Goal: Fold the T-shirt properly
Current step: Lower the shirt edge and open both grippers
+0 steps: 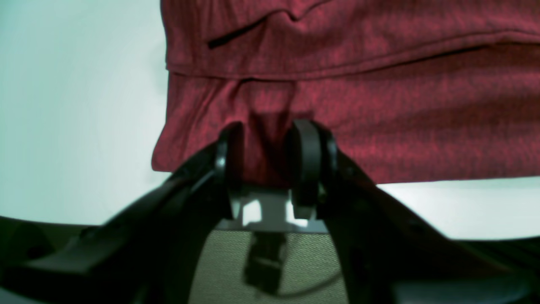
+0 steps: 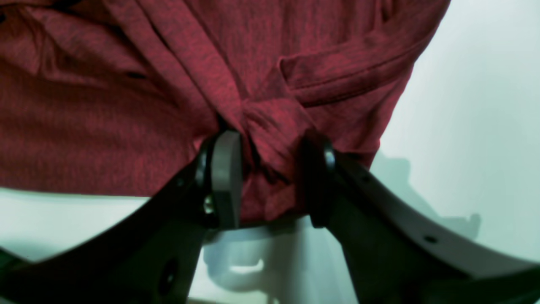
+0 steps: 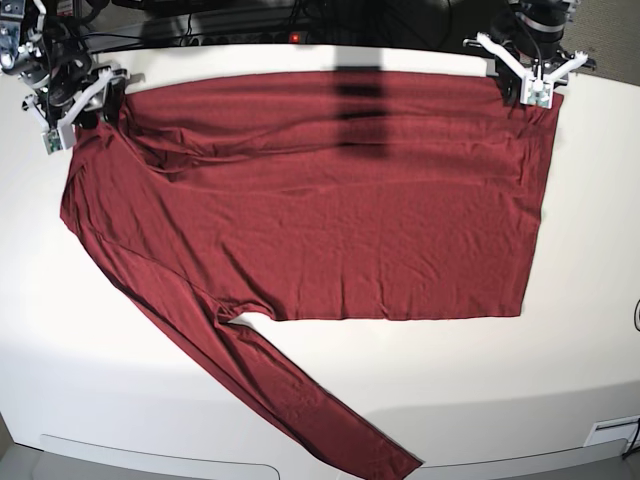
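One maroon T-shirt (image 3: 330,210) lay spread flat across the white table (image 3: 560,350), with one long sleeve (image 3: 280,390) trailing toward the near edge. Two arms reached over the far corners. The left end effector (image 1: 268,160) pinched the far-right hem corner; the right end effector (image 2: 270,177) clamped bunched fabric at the far-left corner.

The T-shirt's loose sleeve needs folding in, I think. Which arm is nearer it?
Probably the right arm: its fingers pinch the T-shirt at the sleeve's shoulder end; the left arm's fingers grip the hem corner.
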`<state>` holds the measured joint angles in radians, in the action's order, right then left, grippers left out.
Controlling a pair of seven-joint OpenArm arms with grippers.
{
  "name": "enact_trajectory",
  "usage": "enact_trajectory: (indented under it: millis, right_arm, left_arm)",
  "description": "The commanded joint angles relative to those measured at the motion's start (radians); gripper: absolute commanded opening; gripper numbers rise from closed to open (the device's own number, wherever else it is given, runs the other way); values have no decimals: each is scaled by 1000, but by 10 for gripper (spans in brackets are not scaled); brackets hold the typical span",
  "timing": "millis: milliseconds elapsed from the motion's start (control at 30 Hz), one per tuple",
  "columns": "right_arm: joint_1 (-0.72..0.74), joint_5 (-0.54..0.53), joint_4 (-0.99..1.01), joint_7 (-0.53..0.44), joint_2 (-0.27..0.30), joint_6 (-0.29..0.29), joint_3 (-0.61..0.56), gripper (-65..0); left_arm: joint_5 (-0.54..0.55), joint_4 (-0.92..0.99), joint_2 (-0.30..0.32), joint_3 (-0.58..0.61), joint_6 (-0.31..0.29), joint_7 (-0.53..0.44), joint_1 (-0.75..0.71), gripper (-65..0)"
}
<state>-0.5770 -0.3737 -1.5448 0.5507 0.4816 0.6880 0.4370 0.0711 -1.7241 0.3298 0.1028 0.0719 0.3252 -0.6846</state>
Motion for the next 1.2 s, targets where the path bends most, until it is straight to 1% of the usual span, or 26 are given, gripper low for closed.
enact_trajectory:
  millis: [0, 133, 267, 333, 467, 500, 700, 833, 1000, 1167]
  right_arm:
    - [-19, 33, -2, 56, 11, -7, 3, -410]
    - [-19, 32, -5, 57, 11, -7, 16, -410]
    - [-19, 31, -5, 56, 11, -7, 48, -410]
    - [-19, 28, -5, 55, 12, -7, 55, -410]
    - [-18, 9, -5, 40, 11, -7, 55, -410]
    - [-18, -4, -5, 40, 11, -7, 55, -410]
    - [-16, -5, -48, 28, 11, -7, 55, -410]
    - [-1, -5, -103, 15, 11, -7, 55, -410]
    - [49, -5, -124, 29, 11, -7, 55, -410]
    - [81, -16, -133, 35, 11, -7, 55, -410]
  left_arm:
    - [23, 22, 0, 8, -27, 197, -50, -461]
    - [22, 22, 0, 8, -27, 201, -72, -461]
    - [21, 22, 0, 8, -27, 174, -74, -461]
    - [18, 22, 0, 8, -27, 171, -69, -461]
    - [-45, 22, 0, 8, -27, 169, -40, -461]
    - [-45, 22, 0, 8, -24, 169, -31, -461]
    - [-45, 18, 0, 8, -19, 175, -10, -461]
    - [-45, -17, 1, 8, -19, 177, -8, -461]
    - [-47, -86, 1, 8, -20, 209, -8, -461]
    - [-122, -161, 1, 8, -19, 240, -8, -461]
